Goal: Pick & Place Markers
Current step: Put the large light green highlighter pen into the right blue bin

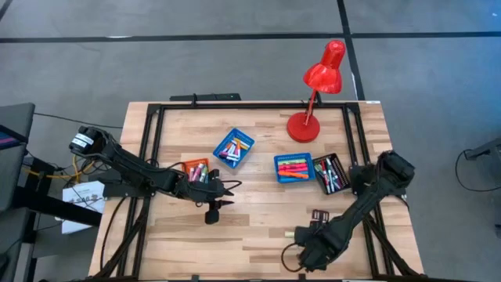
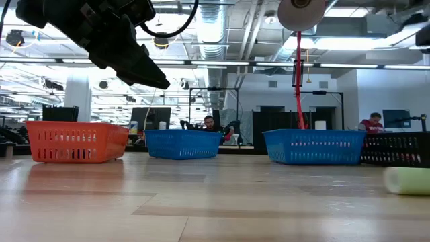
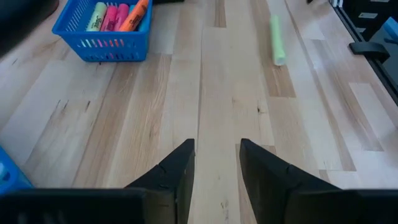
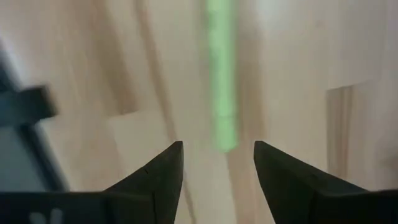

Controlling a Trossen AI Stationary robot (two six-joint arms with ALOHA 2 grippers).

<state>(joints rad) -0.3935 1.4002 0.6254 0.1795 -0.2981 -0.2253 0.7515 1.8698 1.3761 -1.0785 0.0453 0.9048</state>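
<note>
Near edge of table, R side: right gripper [image 4: 217,146] low over the wood, claw wide, nothing btwn the fingers.

Just ahead of its tips: 1 loose green marker [image 4: 221,81], flat on bare boards. Not touched. Long axis runs w/ the wood grain, i.e. left-right across the table. Which end is the cap: can't tell. Same marker in left wrist view, lying parallel to the plank seams, well apart from every tray. In low view it sits at the right border, lengthwise, partly cut off.

Mid table, L side: left gripper [image 3: 216,143], claw moderately wide, empty, bare boards under it. Low view has it up off the tabletop. It points toward the R side, where the green marker lies.

Further back, trays, count = 4:
- 1 orange tray [image 1: 190,164], just behind the left gripper, markers inside
- 2 blue: blue tray A [image 1: 245,139], set at a slant; blue tray B [image 1: 293,159]
- 1 black tray [image 1: 339,162], far R, beside blue tray B

All 4 hold mixed-colour markers. Per-tray count not readable. Blue tray B's lie mostly left-right.

Far edge: 1 red desk lamp [image 1: 322,74], base behind blue tray B.

Room beyond: 2 people seated at desks.
</note>
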